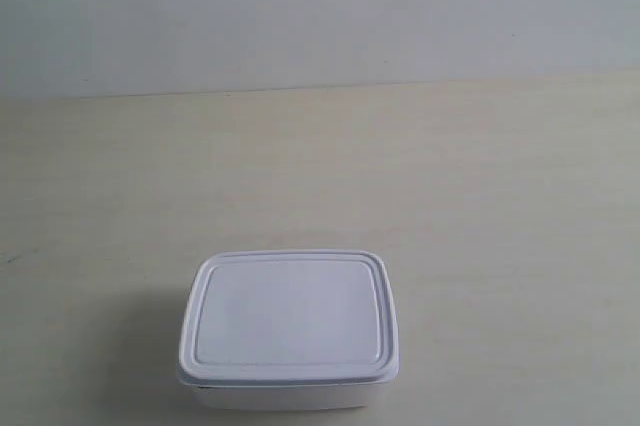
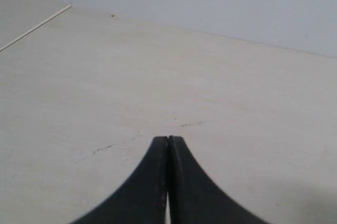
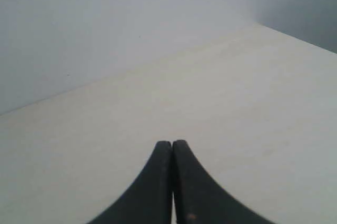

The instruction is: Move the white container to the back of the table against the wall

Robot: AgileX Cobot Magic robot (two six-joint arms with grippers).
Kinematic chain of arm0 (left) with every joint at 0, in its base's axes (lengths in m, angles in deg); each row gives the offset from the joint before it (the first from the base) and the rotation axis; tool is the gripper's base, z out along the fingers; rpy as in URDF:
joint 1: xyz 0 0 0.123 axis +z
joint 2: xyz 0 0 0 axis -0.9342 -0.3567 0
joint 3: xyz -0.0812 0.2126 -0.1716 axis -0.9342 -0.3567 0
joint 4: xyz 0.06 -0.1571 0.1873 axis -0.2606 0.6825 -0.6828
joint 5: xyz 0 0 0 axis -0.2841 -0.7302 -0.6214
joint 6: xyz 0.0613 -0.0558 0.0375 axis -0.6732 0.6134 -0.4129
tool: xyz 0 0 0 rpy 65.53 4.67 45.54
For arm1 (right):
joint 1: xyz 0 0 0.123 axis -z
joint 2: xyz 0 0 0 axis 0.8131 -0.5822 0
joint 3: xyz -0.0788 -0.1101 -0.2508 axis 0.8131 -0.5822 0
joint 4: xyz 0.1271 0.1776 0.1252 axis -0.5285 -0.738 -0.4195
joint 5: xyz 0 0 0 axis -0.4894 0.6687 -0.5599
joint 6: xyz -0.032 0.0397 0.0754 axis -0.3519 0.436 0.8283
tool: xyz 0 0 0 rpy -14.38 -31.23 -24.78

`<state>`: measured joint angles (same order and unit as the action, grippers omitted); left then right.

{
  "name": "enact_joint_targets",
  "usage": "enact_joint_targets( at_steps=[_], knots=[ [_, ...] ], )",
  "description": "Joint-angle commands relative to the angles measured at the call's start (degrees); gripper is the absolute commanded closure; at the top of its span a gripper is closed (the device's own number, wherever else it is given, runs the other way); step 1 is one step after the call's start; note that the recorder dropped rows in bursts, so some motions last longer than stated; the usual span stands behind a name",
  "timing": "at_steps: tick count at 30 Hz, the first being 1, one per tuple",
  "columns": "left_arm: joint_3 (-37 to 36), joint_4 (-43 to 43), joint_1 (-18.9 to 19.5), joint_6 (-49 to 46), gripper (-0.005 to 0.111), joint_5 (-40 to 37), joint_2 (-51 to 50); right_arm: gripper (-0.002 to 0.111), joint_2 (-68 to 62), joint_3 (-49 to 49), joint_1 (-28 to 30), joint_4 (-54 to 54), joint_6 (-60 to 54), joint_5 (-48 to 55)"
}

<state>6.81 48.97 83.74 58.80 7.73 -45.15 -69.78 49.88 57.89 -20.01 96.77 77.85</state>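
Note:
The white container (image 1: 289, 328), a small lidded box with rounded corners, sits on the table (image 1: 480, 196) near the front edge of the exterior view, far from the wall (image 1: 320, 6). No arm shows in the exterior view. My left gripper (image 2: 168, 139) is shut with nothing between its black fingers, over bare table (image 2: 158, 77). My right gripper (image 3: 172, 142) is also shut and empty, above bare table (image 3: 221, 92) with the wall (image 3: 105, 19) beyond. The container appears in neither wrist view.
The table meets the wall along a straight line across the back. A pale strip (image 2: 34, 27) marks a table edge in the left wrist view. A few faint dark scuffs (image 2: 102, 149) lie on the tabletop close to the left fingertips.

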Motion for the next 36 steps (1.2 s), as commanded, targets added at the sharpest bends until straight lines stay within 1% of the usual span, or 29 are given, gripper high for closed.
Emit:
enact_joint_targets(
  at_steps=[1,4,7,18,20,21,24,28,31,33,34,36],
  knots=[
    [-0.1,-0.3,0.1,-0.3,0.107,0.3,0.3,0.108,0.4,-0.3,0.3,0.3,-0.1,-0.2],
    [-0.1,-0.3,0.1,-0.3,0.107,0.3,0.3,0.108,0.4,-0.3,0.3,0.3,-0.1,-0.2],
    [-0.1,-3.1,0.1,-3.3,0.107,0.4,0.3,0.108,0.4,-0.3,0.3,0.3,-0.1,-0.2],
    [-0.1,-3.6,0.1,-3.3,0.107,0.5,0.3,0.108,0.4,-0.3,0.3,0.3,-0.1,-0.2],
    [-0.1,-3.6,0.1,-3.3,0.107,3.0,0.3,0.108,0.4,-0.3,0.3,0.3,-0.1,-0.2],
    [-0.1,-3.6,0.1,-3.3,0.107,5.5,0.3,0.108,0.4,-0.3,0.3,0.3,-0.1,-0.2],
    [-0.1,-3.6,0.1,-3.3,0.107,8.1,0.3,0.108,0.4,-0.3,0.3,0.3,-0.1,-0.7],
    [-0.1,-3.7,0.1,-3.3,0.107,10.4,0.3,0.108,0.4,-0.3,0.3,-0.4,-0.1,-5.1],
    [-0.1,-3.7,0.1,-3.1,0.107,14.9,0.3,0.108,0.4,-0.3,0.3,-0.7,0.5,-7.9],
    [-0.1,-3.6,0.1,-2.6,0.107,18.6,0.3,0.108,0.4,-0.3,0.3,-2.2,3.3,-10.2],
    [-0.1,-3.3,0.1,-0.8,0.107,20.0,0.3,0.108,0.4,-0.3,0.3,-3.1,5.1,-11.2],
    [-0.1,-3.1,0.1,5.9,0.107,24.1,0.3,0.108,0.4,-0.3,0.3,-5.9,8.2,-13.7]
  ],
)
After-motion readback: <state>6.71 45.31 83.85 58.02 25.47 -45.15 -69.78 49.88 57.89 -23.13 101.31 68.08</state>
